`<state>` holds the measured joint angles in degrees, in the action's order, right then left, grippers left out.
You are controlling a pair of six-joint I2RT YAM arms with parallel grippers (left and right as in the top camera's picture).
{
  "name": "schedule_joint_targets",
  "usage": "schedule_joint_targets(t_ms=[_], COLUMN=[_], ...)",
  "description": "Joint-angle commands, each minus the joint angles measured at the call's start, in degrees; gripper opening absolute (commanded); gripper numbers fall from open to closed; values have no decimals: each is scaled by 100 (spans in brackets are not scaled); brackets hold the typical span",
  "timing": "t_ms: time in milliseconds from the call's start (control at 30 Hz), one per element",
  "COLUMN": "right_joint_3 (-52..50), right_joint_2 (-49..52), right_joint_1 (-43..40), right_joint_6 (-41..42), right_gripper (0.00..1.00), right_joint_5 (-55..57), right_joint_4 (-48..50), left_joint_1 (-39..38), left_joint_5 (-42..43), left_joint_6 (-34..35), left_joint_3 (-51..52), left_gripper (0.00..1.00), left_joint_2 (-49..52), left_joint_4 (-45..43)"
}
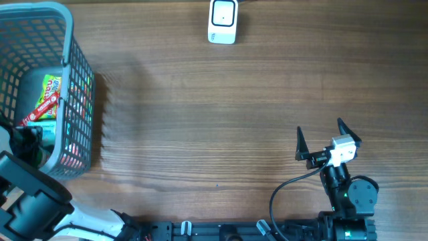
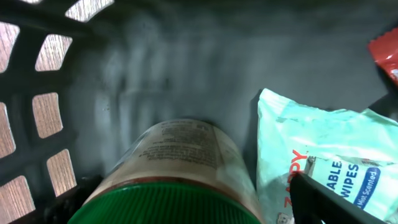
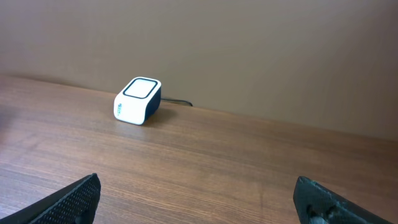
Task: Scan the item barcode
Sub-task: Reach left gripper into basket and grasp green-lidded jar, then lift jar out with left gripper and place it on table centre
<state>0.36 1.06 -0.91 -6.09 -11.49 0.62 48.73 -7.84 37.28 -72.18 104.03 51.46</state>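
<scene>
Wood table [image 1: 214, 120] with a grey basket [image 1: 79, 80] off at the left, and we judge the item to be the jar [image 2: 186, 152] inside it. Down in the basket, our left gripper [image 2: 193, 200] has the jar dead ahead, sitting between its two fingers [image 2: 323, 200]. Long axis of the jar runs roughly along our approach line, with the green lid [image 2: 149, 211] end nearest the wrist and the body pointing away. We can't tell whether it stands or lies. Those fingers are spread either side of the lid. One is just beside it, maybe touching; the other stands apart with a visible gap, so nothing is pinched yet. Just right of the jar sits a wipes pack [image 2: 323, 140], partly behind the right-hand finger, and we risk catching it on the clamp. Across the table, well apart, our right gripper [image 1: 322, 136] hangs over bare wood with jaws spread wide, holding nothing. Ahead and left of it lies the scanner [image 1: 223, 21], well apart from the basket. Left arm is clearly nearer, so our call is to clamp across the lid end, lift out, and present the label.
</scene>
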Motion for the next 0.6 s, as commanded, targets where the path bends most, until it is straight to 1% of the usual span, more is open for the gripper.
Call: schedule_joint_targets(t_ms=[0, 33, 100, 200, 300, 433, 567], right_joint_3=[-7, -7, -7, -7, -7, -7, -7], right_joint_2=[11, 11, 11, 11, 11, 11, 11], right_joint_1=[31, 31, 31, 31, 31, 31, 31], right_joint_6=[9, 9, 9, 9, 9, 9, 11], right_gripper=[100, 100, 100, 100, 100, 100, 100], right_joint_5=[55, 52, 55, 55, 52, 55, 55], right_joint_4=[15, 15, 15, 15, 15, 15, 15], left_joint_1=[24, 24, 24, 24, 24, 24, 24], left_joint_5=[94, 94, 94, 94, 94, 157, 501], left_joint_6=[50, 50, 48, 48, 48, 48, 48], left_joint_3=[72, 72, 72, 66, -7, -310, -946], left_gripper=[77, 73, 71, 63, 58, 58, 58], left_joint_2=[105, 105, 103, 92, 33, -157, -420], left_joint_4=[114, 136, 173, 221, 313, 531, 879])
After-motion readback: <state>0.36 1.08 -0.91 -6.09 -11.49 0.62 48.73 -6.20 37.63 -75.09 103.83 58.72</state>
